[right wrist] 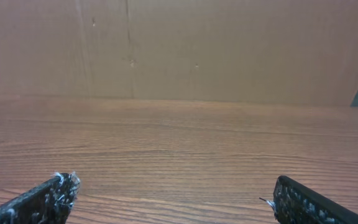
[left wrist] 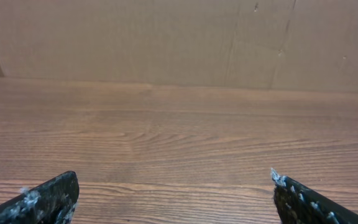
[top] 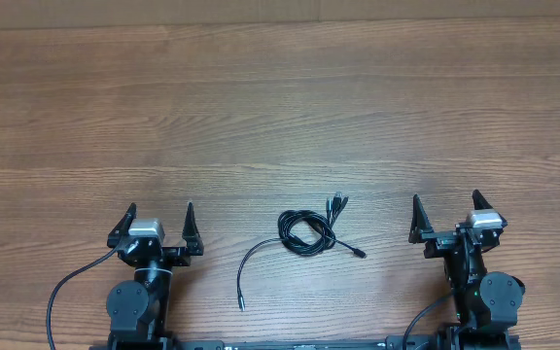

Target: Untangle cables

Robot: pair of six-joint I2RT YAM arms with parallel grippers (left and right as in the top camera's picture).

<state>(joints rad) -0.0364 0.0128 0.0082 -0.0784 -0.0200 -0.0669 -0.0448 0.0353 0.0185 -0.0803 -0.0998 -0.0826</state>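
Wooden table [top: 280,117]; the cables [top: 304,233] lie knotted between my left gripper [top: 160,207] and right gripper [top: 445,196], both spread wide, empty. I judge nothing started; next, reach inward.

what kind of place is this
Probably a robot test bench: a wooden table, a left arm and right arm mounted at its edge, cardboard behind, and one tangle of cables.
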